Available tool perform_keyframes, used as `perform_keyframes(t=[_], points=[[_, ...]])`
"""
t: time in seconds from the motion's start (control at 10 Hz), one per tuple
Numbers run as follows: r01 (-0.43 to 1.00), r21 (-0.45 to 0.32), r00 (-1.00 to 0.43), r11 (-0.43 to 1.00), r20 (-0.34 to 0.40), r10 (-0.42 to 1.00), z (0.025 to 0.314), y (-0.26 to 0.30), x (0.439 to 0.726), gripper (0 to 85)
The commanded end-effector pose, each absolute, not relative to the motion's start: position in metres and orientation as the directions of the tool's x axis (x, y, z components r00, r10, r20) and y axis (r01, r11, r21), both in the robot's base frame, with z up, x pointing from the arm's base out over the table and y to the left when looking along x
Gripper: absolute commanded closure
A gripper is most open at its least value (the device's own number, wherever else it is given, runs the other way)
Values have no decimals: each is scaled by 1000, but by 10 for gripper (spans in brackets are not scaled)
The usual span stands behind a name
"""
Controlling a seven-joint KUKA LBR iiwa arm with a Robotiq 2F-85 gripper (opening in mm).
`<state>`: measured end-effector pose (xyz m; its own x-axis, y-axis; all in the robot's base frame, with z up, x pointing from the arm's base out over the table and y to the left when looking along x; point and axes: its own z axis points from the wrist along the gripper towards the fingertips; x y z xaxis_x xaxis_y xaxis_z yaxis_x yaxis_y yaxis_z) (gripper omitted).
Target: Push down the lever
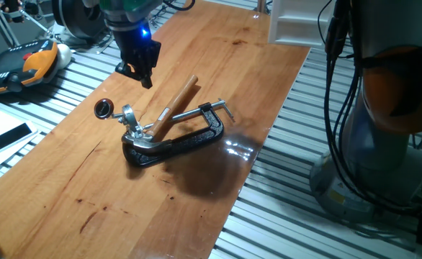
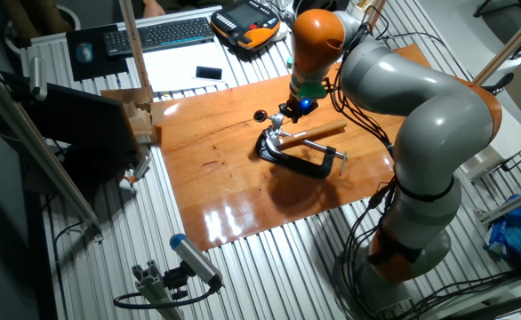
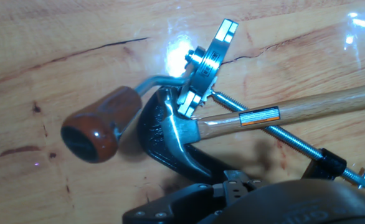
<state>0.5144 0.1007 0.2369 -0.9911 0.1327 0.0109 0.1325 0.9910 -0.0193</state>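
Observation:
The lever (image 1: 103,109) is a short bent metal rod with a round dark-reddish knob (image 3: 98,127), joined to a silvery fitting (image 3: 201,62) at the left end of a black C-clamp (image 1: 175,144). It also shows in the other fixed view as the lever (image 2: 260,116). My gripper (image 1: 142,75) hangs above the table, behind and to the right of the knob, touching nothing. In the hand view only the gripper's dark underside (image 3: 232,186) shows at the bottom edge. I cannot make out how its jaws stand.
A hammer with a long wooden handle (image 1: 178,101) lies across the clamp, its head by the fitting. The clamp's threaded screw (image 3: 282,134) runs beneath the handle. A wooden block (image 2: 140,120) stands at the board's far corner. The board's edge (image 1: 247,173) drops to slatted metal.

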Motion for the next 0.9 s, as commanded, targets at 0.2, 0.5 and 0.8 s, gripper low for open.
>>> perform_keyframes(t=[0.2,0.5,0.8], points=[[143,-28,-990,989,14,144,240,109,513,850],[161,-29,-987,986,9,162,236,119,509,850],[176,-32,-984,984,6,177,236,127,508,850]])
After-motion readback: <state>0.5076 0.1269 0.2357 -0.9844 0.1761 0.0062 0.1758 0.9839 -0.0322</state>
